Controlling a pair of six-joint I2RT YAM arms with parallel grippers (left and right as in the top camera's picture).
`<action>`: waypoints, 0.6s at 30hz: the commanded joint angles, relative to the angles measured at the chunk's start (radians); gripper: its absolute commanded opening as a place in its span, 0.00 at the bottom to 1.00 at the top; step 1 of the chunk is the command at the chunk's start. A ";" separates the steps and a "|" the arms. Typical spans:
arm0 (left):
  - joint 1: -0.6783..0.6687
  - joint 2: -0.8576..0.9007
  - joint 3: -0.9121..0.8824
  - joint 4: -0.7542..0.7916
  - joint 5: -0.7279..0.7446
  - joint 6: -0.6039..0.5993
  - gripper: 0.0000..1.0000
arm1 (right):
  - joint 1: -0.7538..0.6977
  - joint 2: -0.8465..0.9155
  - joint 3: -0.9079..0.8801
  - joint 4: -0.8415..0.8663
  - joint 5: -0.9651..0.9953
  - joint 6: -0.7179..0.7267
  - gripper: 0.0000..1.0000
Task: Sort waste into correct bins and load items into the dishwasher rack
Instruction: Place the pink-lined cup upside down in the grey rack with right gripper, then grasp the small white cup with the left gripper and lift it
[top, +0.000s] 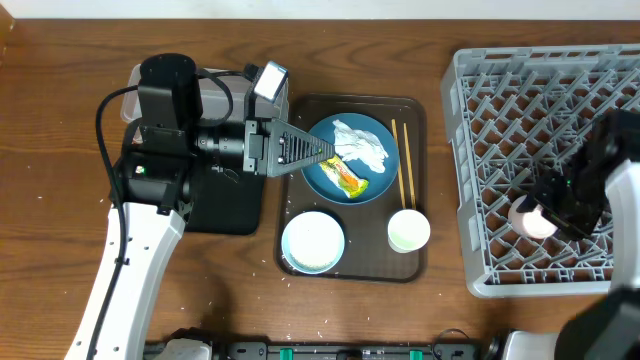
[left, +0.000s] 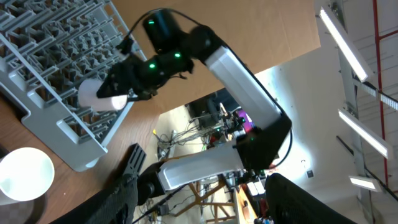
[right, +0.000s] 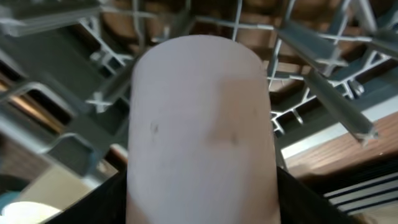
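One wooden surface (top: 60, 120) is carrying everything. One grey dishwasher rack (top: 500, 80) is sitting at its right end. One brown serving tray (top: 365, 245) is lying in the middle. At the left, one black tray (top: 230, 205) and one clear tub (top: 215, 85) are lying partly under the left arm.

On the serving tray, one round blue plate (top: 322, 187) is holding one crumpled white tissue (top: 362, 145) and one green, yellow and orange wrapper (top: 350, 178). One white bowl (top: 313, 241) and one white cup (top: 409, 230) are standing along the near edge. Two thin chopsticks (top: 401, 160) are lying side by side, just beside the plate.

One pink cup (top: 530, 220) is standing upside down inside the rack, between the fingers of the right pincer (top: 540, 212). I cannot tell whether that pincer is gripping it.

The left pincer (top: 332, 158) is hanging over the plate at the wrapper, its jaws standing wide with nothing between them.

A few white rice grains (top: 320, 335) are lying on the surface. Ceiling light strips are glowing in the room behind.
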 joint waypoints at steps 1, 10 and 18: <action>0.000 -0.003 0.017 0.005 -0.002 0.025 0.69 | -0.012 0.016 0.009 0.001 -0.008 -0.008 0.83; -0.092 -0.003 0.017 0.004 -0.132 0.068 0.69 | -0.013 -0.125 0.081 0.002 -0.043 -0.009 0.90; -0.256 -0.003 0.017 -0.169 -0.462 0.234 0.63 | -0.012 -0.311 0.097 0.009 -0.116 -0.050 0.56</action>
